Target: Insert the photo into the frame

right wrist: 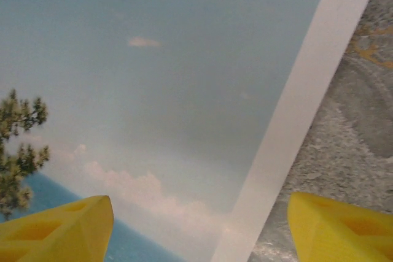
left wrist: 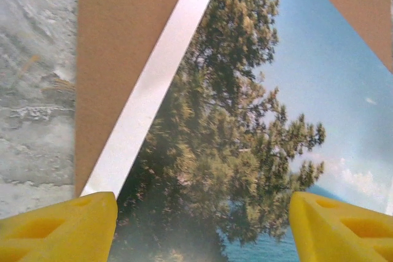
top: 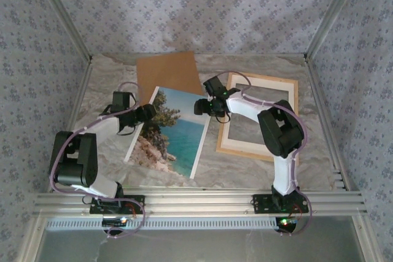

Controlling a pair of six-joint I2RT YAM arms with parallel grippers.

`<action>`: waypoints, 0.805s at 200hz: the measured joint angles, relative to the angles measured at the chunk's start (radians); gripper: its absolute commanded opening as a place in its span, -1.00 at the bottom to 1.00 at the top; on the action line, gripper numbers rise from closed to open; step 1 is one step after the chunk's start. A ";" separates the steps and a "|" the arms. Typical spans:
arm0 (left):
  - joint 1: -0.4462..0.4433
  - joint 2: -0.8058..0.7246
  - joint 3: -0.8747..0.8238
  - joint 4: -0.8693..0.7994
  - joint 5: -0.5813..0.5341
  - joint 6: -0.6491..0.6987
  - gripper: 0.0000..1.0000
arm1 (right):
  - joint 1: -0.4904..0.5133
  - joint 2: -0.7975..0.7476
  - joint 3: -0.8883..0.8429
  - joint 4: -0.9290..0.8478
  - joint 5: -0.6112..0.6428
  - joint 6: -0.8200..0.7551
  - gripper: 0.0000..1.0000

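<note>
Both open, L claw [left wrist: 202, 228], R claw [right wrist: 199, 228] over photo [top: 178, 133] edges, frame [top: 270, 77] near.

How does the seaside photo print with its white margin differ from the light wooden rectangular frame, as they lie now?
The photo is a solid printed sheet; the frame is an open border, with marble table showing through. The photo lies left, its corner on the brown backing board; the frame lies right. Both lie flat, askew.

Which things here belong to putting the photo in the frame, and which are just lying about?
Job:
photo
frame

Lying about:
brown backing board, partly under the photo
white mat, inside the frame
</note>
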 measured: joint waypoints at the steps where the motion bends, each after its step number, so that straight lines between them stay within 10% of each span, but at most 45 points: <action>1: 0.000 0.000 0.000 0.000 -0.003 0.001 0.49 | 0.000 0.000 0.000 -0.001 0.001 0.000 0.52; 161: 0.000 0.158 0.073 0.048 -0.026 0.012 0.48 | -0.044 0.161 0.183 -0.042 0.114 0.002 0.50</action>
